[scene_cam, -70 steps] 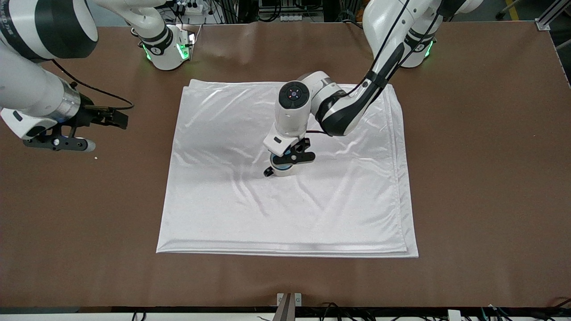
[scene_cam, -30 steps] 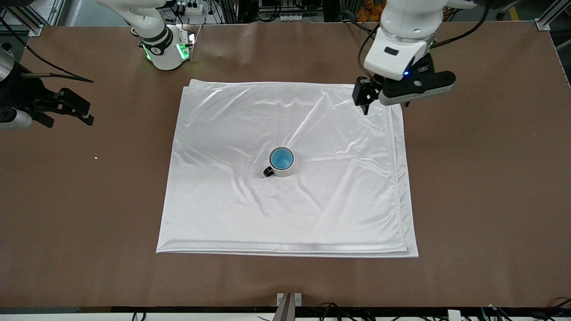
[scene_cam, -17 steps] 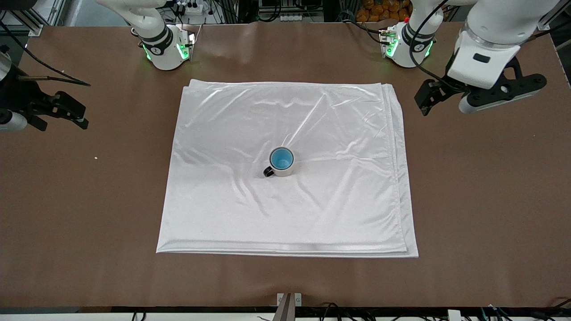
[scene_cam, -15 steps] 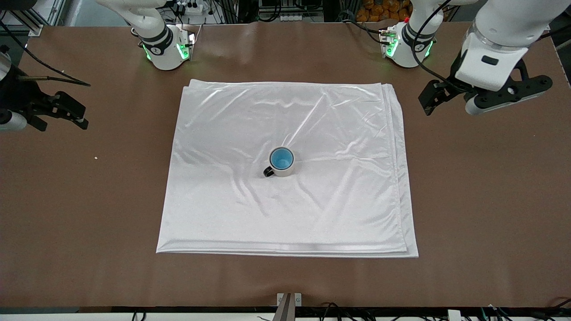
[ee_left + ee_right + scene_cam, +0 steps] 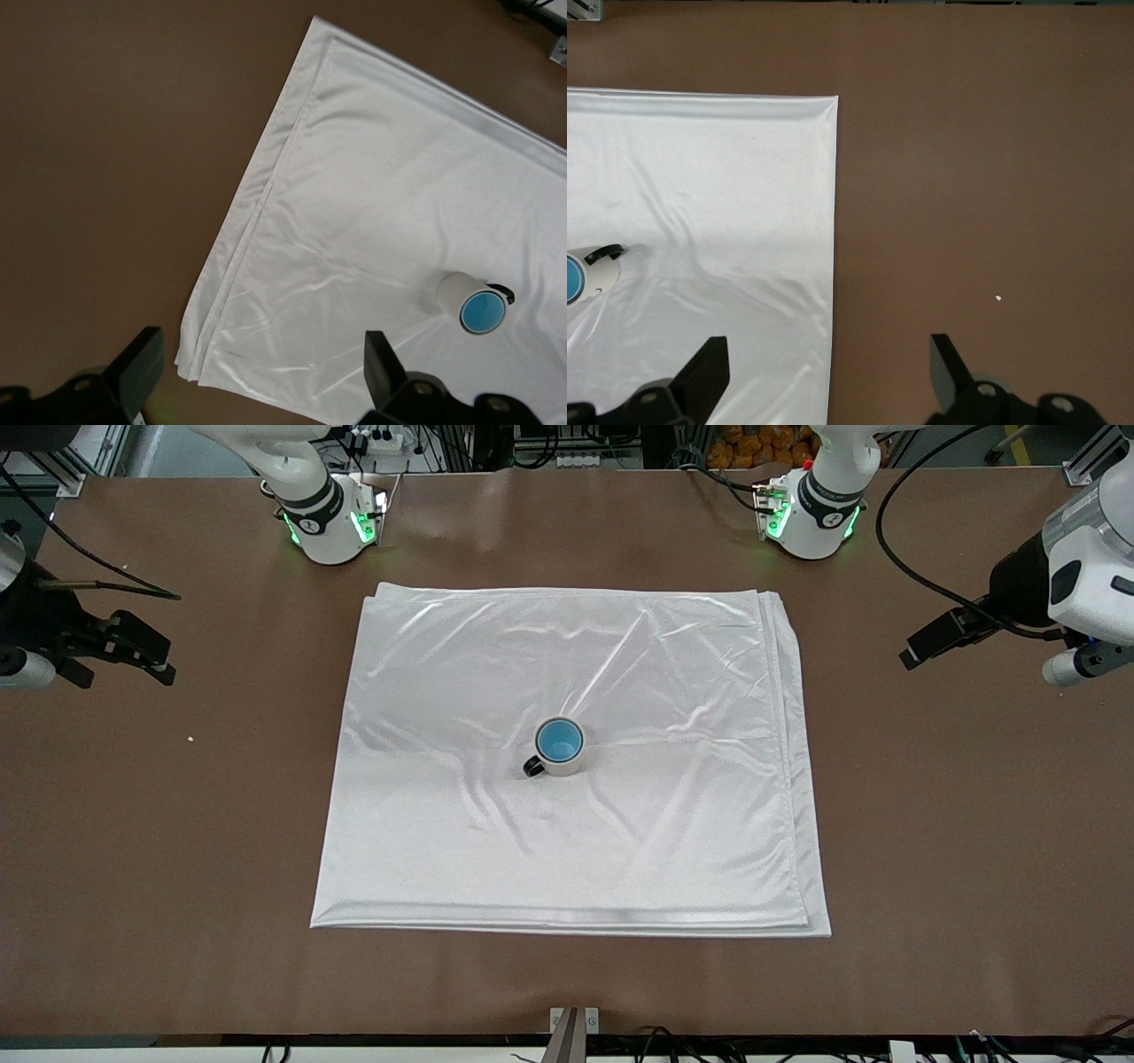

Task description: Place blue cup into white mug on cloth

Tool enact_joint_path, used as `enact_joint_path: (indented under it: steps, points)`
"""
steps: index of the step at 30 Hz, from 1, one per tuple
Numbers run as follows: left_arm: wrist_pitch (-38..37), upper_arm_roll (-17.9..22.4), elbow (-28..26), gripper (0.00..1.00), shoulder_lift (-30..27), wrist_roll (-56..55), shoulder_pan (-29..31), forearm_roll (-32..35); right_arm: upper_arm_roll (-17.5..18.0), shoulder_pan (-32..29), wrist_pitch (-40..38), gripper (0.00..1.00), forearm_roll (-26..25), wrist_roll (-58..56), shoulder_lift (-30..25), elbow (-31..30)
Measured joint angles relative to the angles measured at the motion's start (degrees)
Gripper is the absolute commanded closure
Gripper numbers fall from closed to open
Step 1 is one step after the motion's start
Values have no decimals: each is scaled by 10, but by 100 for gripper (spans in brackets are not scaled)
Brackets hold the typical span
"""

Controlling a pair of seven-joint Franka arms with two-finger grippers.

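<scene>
The white mug (image 5: pixel 570 765) stands upright on the middle of the white cloth (image 5: pixel 567 850), its black handle toward the front camera. The blue cup (image 5: pixel 559 741) sits inside it, showing as a blue ring and floor. My left gripper (image 5: pixel 921 651) is open and empty over bare table at the left arm's end, away from the cloth. My right gripper (image 5: pixel 164 662) is open and empty over bare table at the right arm's end. The left wrist view shows the mug (image 5: pixel 450 290), the cup (image 5: pixel 483 312) and the gripper (image 5: pixel 261 372). The right wrist view shows the mug (image 5: pixel 601 273) and the gripper (image 5: pixel 826 372).
The brown table (image 5: pixel 974 824) lies bare around the cloth. The two arm bases (image 5: pixel 330 522) (image 5: pixel 811 514) stand along the edge farthest from the front camera. A tiny white crumb (image 5: pixel 190 738) lies near the right arm's end.
My left gripper was down at the mug with the blue cup; it has let go, risen and swung away to the left arm's end. The cup stays in the mug. The right gripper drew back slightly.
</scene>
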Motion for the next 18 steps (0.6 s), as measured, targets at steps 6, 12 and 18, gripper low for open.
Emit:
enact_joint_path:
  steps: [6,12,18]
  points:
    - [75,-1,-47,0,-21,75,18,3,0,0,-4,0,-1,0,2,-8]
    - [146,-1,-122,0,-61,131,26,15,0,0,-4,0,-1,0,2,-11]
    - [196,-1,-173,0,-88,190,26,66,0,-1,-5,0,-2,0,2,-12]
